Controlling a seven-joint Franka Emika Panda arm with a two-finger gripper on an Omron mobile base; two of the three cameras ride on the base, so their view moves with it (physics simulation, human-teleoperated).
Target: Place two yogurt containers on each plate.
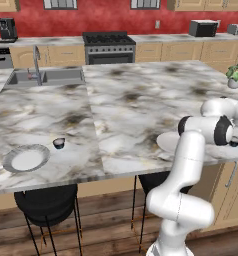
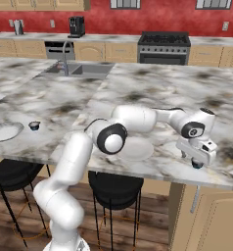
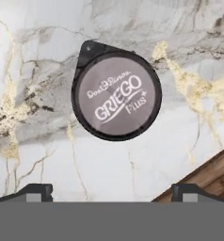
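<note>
While I hold the gripper (image 3: pixel 112 190) spread wide above a yogurt container (image 3: pixel 116 95) on the marble table (image 3: pixel 34 56), near the table edge, plate (image 2: pixel 133 148) beside it

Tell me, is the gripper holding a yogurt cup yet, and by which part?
Nothing is held. The gripper is open above a yogurt container on the counter.

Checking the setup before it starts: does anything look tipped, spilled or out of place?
Nothing stands out. The yogurt cup under the open gripper sits upright and sealed on the counter, another cup stands beside the left plate.
</note>
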